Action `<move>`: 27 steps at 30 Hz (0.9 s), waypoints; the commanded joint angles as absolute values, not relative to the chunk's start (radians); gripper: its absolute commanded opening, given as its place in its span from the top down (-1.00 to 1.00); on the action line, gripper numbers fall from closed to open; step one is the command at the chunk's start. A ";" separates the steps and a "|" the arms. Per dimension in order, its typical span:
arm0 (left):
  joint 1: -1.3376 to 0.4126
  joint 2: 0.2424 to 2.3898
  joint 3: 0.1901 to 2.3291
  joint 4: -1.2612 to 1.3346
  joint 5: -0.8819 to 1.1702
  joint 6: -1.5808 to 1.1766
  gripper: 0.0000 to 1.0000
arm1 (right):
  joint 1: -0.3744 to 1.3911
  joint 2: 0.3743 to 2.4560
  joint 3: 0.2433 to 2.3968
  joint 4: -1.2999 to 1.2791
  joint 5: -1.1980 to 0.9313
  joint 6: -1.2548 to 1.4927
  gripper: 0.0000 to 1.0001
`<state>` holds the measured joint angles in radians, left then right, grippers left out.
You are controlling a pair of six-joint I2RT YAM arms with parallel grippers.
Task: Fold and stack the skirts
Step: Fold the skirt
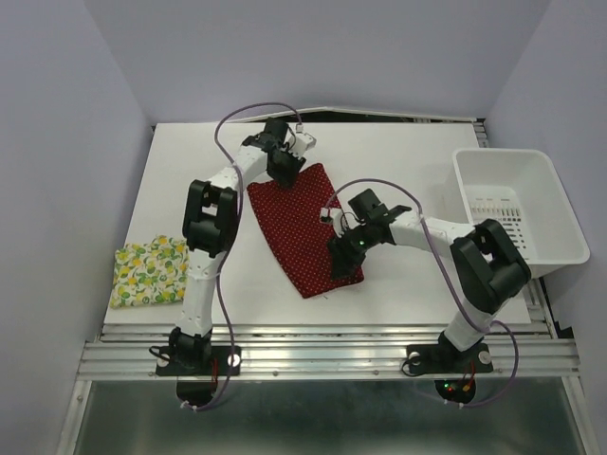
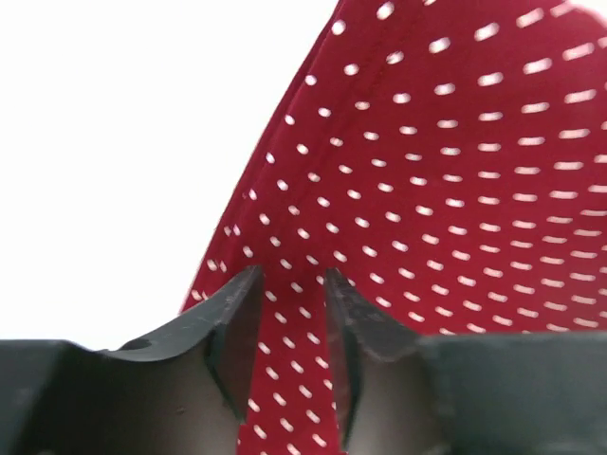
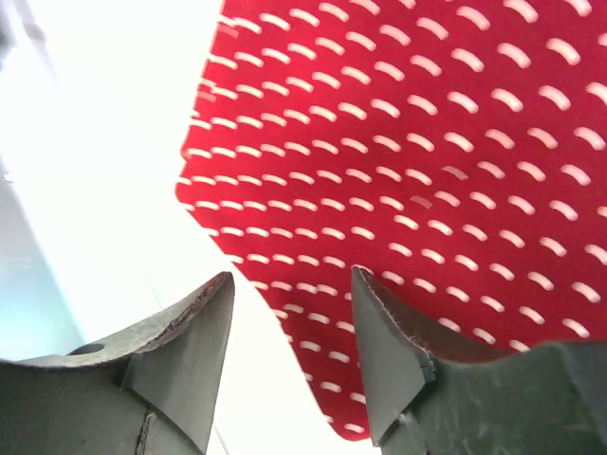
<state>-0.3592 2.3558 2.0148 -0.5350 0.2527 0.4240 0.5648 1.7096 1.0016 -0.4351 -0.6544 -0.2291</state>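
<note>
The red polka-dot skirt [image 1: 305,232] lies spread flat in the middle of the white table [image 1: 398,156], its wide hem toward the far side and its narrow end toward the arms. It looks not yet folded. The lemon-print skirt [image 1: 150,272] sits as a neat square at the table's left edge, well apart from the red one and, by its shape, apparently already folded. The left gripper [image 1: 285,172] is down at the red skirt's far edge. In its wrist view, the fingers [image 2: 237,313] stand only a narrow gap apart with dotted cloth showing between them, and they do not pinch the fabric. The right gripper [image 1: 340,261] hovers at the skirt's right edge near the narrow end, its fingers [image 3: 190,332] spread wide and holding nothing. A white bin [image 1: 501,154] stands at the far right, untouched. By this reckoning the job is about half done — the red skirt has yet to be folded, and the two skirts have yet to be stacked.
</note>
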 commanded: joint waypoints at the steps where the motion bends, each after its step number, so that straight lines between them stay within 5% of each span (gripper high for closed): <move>1: -0.322 2.145 2.039 -0.510 0.399 0.364 0.10 | 0.586 1.626 1.113 -0.422 -0.799 -0.103 -0.18; 7: -0.287 1.708 1.596 -0.332 0.413 0.400 -0.40 | 0.554 1.571 1.144 -0.422 -0.635 -0.182 -0.21; 10: -0.281 1.476 1.346 -0.179 0.374 0.407 -0.97 | 0.554 1.595 1.135 -0.423 -0.608 -0.251 -0.21; 15: -0.281 1.193 1.069 -0.009 0.191 0.298 -0.97 | 0.554 1.672 1.106 -0.419 -0.598 -0.374 -0.20; 19: -0.293 1.135 1.080 -0.277 0.317 0.595 -0.97 | 0.554 1.746 1.101 -0.393 -0.617 -0.377 -0.16; 27: -0.606 0.931 0.622 -0.361 -0.056 0.986 -0.97 | 0.554 1.897 1.117 -0.331 -0.638 -0.307 -0.13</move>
